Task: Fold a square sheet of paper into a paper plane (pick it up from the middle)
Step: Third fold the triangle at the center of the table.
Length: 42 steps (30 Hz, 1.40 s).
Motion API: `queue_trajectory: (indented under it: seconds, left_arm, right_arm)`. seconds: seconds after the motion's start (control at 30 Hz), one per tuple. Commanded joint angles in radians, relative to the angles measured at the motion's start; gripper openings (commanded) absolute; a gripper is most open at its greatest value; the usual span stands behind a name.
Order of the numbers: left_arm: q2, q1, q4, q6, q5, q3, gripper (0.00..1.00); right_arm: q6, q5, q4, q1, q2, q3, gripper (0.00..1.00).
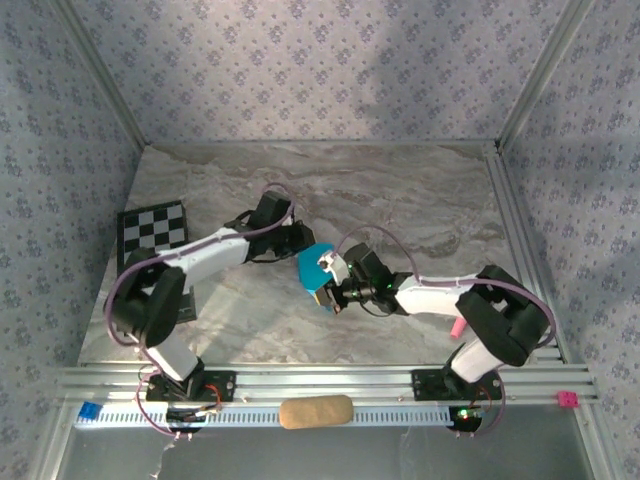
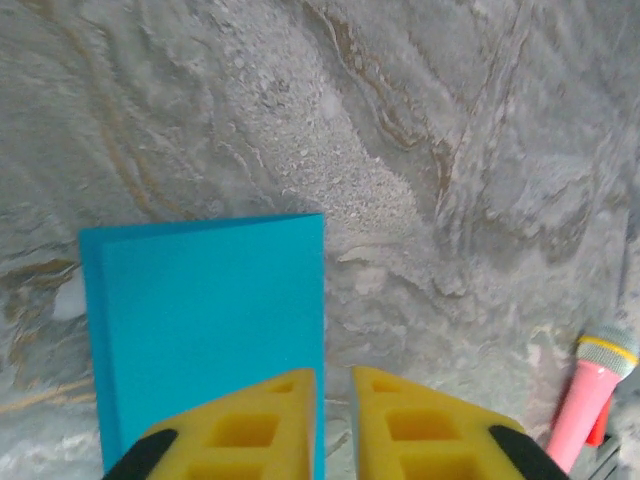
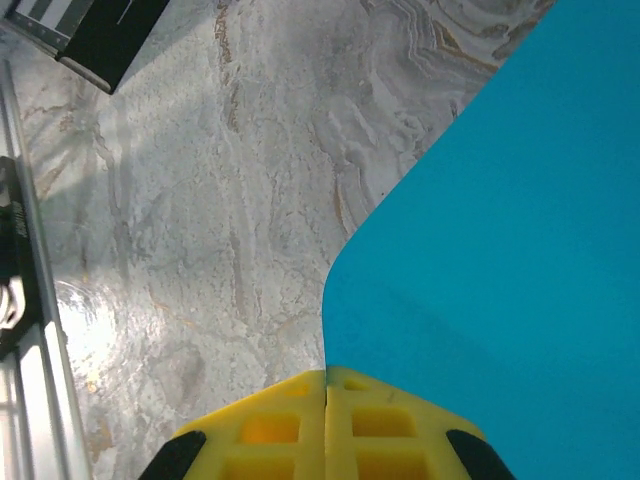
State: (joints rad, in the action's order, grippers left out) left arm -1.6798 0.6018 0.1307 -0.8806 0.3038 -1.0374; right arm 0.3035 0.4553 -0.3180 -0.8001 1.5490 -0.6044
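The square sheet of paper [image 1: 316,266] is bright turquoise and sits mid-table between both grippers. In the left wrist view the paper [image 2: 210,320] looks folded double, with a second layer showing along its left edge. My left gripper [image 2: 334,372] is narrowly open; its left finger [image 2: 255,430] lies over the sheet's right edge, and marble shows through the gap. My right gripper [image 3: 327,372] is shut on the paper [image 3: 500,230], whose curved edge runs into the seam between the yellow fingers. From above, the right gripper [image 1: 335,276] meets the sheet from the right and the left gripper [image 1: 297,242] from the upper left.
A black-and-white checkered board [image 1: 152,227] lies at the left of the marble table. A pink stick [image 1: 457,326] rests near the right arm and also appears in the left wrist view as the pink stick [image 2: 585,400]. A tan oblong block [image 1: 316,411] sits on the front rail.
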Motion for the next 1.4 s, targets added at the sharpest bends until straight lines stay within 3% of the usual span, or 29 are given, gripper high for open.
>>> queue_trajectory:
  seconds: [0.0, 0.53, 1.37]
  left_arm:
    - [-0.076, -0.005, 0.009, 0.038, 0.065, -0.048, 0.12]
    - [-0.282, 0.021, 0.091, 0.122, 0.056, -0.124, 0.08]
    - [-0.312, 0.047, 0.110, 0.154, 0.054, -0.145, 0.08]
  right_arm:
    - [0.087, 0.106, 0.017, 0.030, 0.028, -0.027, 0.00]
    - [0.197, 0.222, -0.023, 0.097, 0.112, -0.042, 0.00]
    - [0.171, 0.256, 0.034, 0.216, 0.167, -0.090, 0.00]
